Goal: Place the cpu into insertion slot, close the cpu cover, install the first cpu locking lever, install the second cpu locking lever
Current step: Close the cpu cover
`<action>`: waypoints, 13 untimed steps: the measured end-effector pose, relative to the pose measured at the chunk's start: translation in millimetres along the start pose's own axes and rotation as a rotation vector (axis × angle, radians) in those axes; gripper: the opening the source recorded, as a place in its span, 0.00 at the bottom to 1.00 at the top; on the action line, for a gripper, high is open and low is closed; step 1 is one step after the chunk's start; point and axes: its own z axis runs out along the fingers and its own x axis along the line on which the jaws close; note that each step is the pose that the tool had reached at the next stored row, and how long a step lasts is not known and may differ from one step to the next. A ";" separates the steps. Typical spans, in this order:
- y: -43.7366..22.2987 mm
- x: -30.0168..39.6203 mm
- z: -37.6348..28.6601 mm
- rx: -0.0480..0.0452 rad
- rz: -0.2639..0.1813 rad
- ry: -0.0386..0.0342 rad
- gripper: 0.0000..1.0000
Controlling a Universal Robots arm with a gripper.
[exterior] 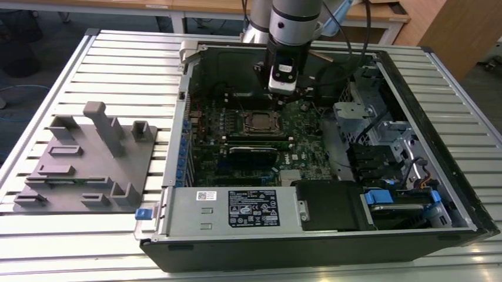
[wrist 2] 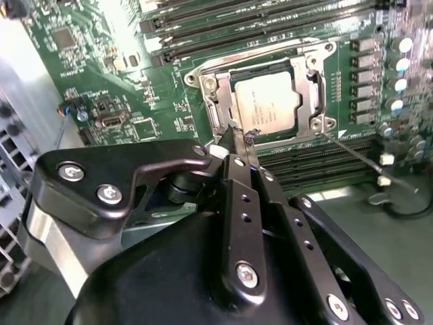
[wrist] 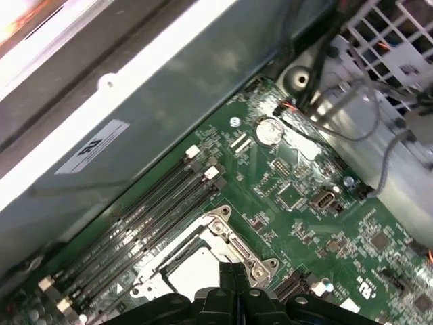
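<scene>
The small square silver-grey metal cpu point(wrist 2: 266, 101) lies seated in the dark square insertion slot point(wrist 2: 210, 84) on the green circuit board point(wrist 2: 101, 68). The board sits inside the open black computer case point(exterior: 330, 249), which lies on the slatted metal table point(exterior: 117, 53). The thin silvery windowed cpu cover point(wrist 2: 308, 76) lies flat around the chip. The black claw point(wrist 2: 238, 135) hovers at the slot's rim with its fingers pressed together. Whether they pinch anything cannot be told. A thin wire lever point(wrist 2: 352, 145) angles out from one corner of the slot.

Workshop corner, even indoor light.
Ribbed aluminium table point(exterior: 117, 59) on dark grey floor point(exterior: 63, 22); light wooden desk point(exterior: 200, 7) beyond; wooden panel point(exterior: 455, 29) at exterior view's right.
</scene>
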 end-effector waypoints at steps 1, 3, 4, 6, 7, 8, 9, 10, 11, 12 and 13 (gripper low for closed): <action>0.0 0.0 0.0 0.0001 -0.015 0.0003 0.10; 0.0 0.0 0.0 0.0001 -0.046 0.0009 0.10; 0.0 0.0 0.1 0.0001 -0.062 0.0013 0.10; 0.0 0.0 0.1 0.0002 -0.091 0.0019 0.10; 0.0 0.0 0.1 0.0003 -0.106 0.0022 0.10; 0.0 0.0 0.1 0.0003 -0.120 0.0025 0.10; 0.0 0.0 0.1 0.0003 -0.135 0.0028 0.10; 0.0 0.0 0.1 0.0003 -0.151 0.0031 0.10; 0.0 0.0 0.2 0.0003 -0.166 0.0035 0.10; 0.0 0.0 0.2 0.0003 -0.181 0.0038 0.10; 0.0 0.0 0.2 0.0004 -0.194 0.0040 0.10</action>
